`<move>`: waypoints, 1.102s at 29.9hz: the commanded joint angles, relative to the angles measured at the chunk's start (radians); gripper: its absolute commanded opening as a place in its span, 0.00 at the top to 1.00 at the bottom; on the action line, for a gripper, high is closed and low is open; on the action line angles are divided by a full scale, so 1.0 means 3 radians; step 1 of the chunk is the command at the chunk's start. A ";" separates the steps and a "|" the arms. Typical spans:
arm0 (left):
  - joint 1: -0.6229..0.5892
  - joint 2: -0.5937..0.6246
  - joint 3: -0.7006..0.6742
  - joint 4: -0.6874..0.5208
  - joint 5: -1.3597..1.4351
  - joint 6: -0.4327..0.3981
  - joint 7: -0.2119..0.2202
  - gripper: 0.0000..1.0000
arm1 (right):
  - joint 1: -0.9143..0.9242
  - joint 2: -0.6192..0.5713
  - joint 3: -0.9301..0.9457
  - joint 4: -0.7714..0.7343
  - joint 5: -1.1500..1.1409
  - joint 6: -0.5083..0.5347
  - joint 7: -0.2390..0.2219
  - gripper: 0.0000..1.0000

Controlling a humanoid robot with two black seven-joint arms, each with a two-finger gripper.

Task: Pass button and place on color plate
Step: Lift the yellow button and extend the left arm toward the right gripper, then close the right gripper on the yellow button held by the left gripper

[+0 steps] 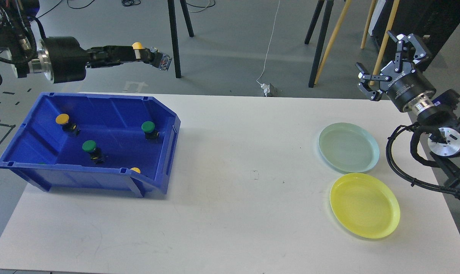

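Observation:
My left gripper [148,57] is shut on a yellow button [138,46] and holds it high above the back of the blue bin [169,125]. In the bin lie a yellow button [63,120], two green buttons [148,127] [90,147] and another yellow button [135,170] half hidden by the front wall. My right gripper [390,57] is open and empty, raised beyond the table's far right. A pale green plate [348,147] and a yellow plate [364,205] lie on the right of the white table [233,190].
Black tripod legs [173,38] and wooden poles [331,42] stand on the floor behind the table. A white cable and power block [267,88] lie at the table's back edge. My right arm's cables [401,167] hang by the plates.

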 commanded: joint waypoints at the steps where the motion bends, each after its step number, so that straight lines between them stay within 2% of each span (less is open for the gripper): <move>1: 0.0198 -0.0708 -0.0153 -0.0079 -0.0565 0.0000 -0.0001 0.98 | -0.0008 -0.0168 0.0005 0.0087 -0.0019 0.0000 -0.0001 0.01; 5: 0.0423 -0.1568 -0.0286 0.0120 -0.0761 0.0000 -0.0001 0.98 | -0.0171 -0.0429 -0.0011 0.0516 -0.0116 0.0000 0.0004 0.01; 10: 0.0541 -0.2111 -0.0306 0.0406 -0.0761 0.0023 -0.0001 0.98 | -0.0503 -0.0613 -0.0011 0.1298 -0.0713 0.0000 -0.0001 0.01; 15: 0.0526 -0.2142 -0.0307 0.0463 -0.0837 0.0023 -0.0001 0.98 | -0.0749 -0.0767 0.0010 0.1943 -0.1082 0.0000 0.0004 0.01; 18: 0.0531 -0.2147 -0.0307 0.0483 -0.0899 0.0018 -0.0001 0.98 | -0.0790 -0.0793 0.0040 0.2137 -0.1073 0.0000 0.0029 0.02; 21: 0.0526 -0.2158 -0.0307 0.0524 -0.0920 0.0008 -0.0001 0.98 | -0.0831 -0.0793 0.0142 0.2214 -0.1062 0.0000 0.0228 0.02; 27: 0.0516 -0.2168 -0.0307 0.0529 -0.0925 0.0008 -0.0001 0.98 | -0.0933 -0.0762 0.0194 0.2388 -0.1057 0.0000 0.0520 0.02; 33: 0.0500 -0.2178 -0.0307 0.0580 -0.1006 0.0003 -0.0001 0.98 | -0.1030 -0.0793 0.0173 0.2578 -0.1312 0.0000 0.0571 0.02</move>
